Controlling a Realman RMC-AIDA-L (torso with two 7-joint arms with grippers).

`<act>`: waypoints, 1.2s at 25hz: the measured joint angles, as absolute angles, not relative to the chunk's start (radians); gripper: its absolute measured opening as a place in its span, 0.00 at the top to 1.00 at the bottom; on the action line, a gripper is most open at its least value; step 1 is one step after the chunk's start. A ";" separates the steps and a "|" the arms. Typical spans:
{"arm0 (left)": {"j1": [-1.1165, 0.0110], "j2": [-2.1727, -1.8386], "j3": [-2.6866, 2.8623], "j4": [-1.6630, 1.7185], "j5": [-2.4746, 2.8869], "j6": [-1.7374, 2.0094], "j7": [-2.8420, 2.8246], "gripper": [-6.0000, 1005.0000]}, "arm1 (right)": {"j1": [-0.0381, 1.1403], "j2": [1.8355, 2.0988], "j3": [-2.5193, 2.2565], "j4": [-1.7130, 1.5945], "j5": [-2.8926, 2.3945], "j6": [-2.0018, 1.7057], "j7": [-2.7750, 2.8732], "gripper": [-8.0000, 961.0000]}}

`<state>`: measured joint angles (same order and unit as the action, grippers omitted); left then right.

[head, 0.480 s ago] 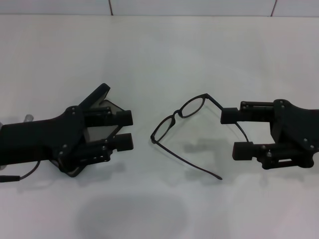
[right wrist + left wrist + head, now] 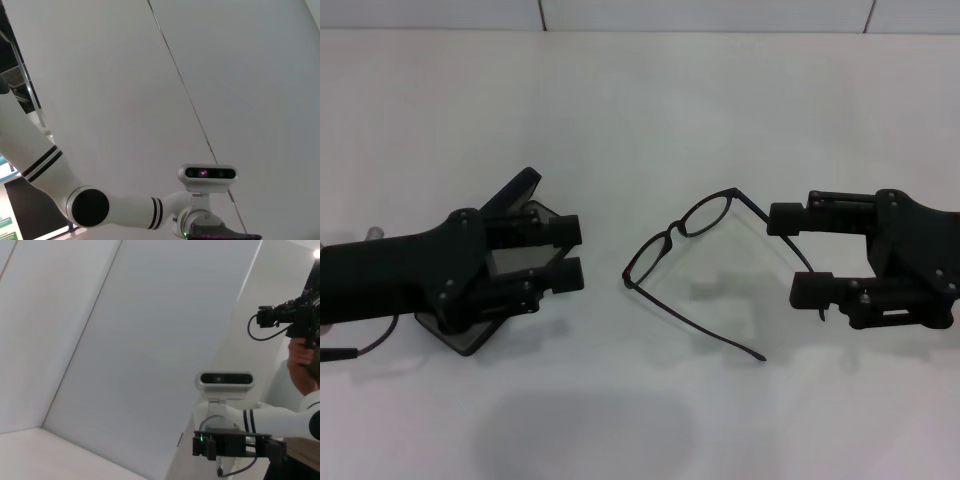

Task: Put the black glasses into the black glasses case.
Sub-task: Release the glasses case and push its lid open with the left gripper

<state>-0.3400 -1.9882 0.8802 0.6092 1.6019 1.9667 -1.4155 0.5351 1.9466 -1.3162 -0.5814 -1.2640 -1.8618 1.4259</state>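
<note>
On a white table (image 2: 640,110), the black glasses (image 2: 690,262) lie unfolded at centre, lenses tipped up and both temple arms stretched out. To the left of the glasses sits the black glasses case (image 2: 510,215), its lid raised at an angle and most of its body hidden beneath the left gripper (image 2: 570,253), which hovers over it with two fingers spread a narrow gap apart and nothing between them. To the right of the glasses, the right gripper (image 2: 798,254) points toward the frame with its fingers set wide apart; one temple arm is seen through the gap between them, on the table well below, and neither finger touches it. The other temple arm trails away from the glasses toward the table's near edge. Both wrist cameras look across at pale walls and the robot's opposite arm.
</note>
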 joint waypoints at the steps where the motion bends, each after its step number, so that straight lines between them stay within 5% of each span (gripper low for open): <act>1: -0.340 -1.989 0.879 0.613 1.600 1.966 -1.417 0.48 | 0.532 1.947 -1.315 -0.581 -1.264 -1.859 1.417 0.23; 6: -0.345 -1.999 0.862 0.835 1.593 1.962 -1.640 0.49 | 0.506 1.930 -1.306 -0.550 -1.269 -1.748 1.337 0.23; 12: -0.361 -2.024 0.860 1.529 1.865 1.869 -2.224 0.49 | 0.464 1.922 -1.263 -0.535 -1.276 -1.719 1.322 0.23; 16: -0.398 -2.067 0.883 1.809 2.166 1.850 -2.447 0.50 | 0.413 1.922 -1.202 -0.501 -1.276 -1.721 1.304 0.24; 18: -0.398 -2.087 0.931 1.850 2.265 1.847 -2.472 0.51 | 0.391 1.923 -1.177 -0.496 -1.276 -1.726 1.300 0.24; 30: -0.372 -2.089 1.256 1.751 2.601 1.692 -2.563 0.59 | 0.367 1.933 -1.158 -0.491 -1.277 -1.744 1.300 0.24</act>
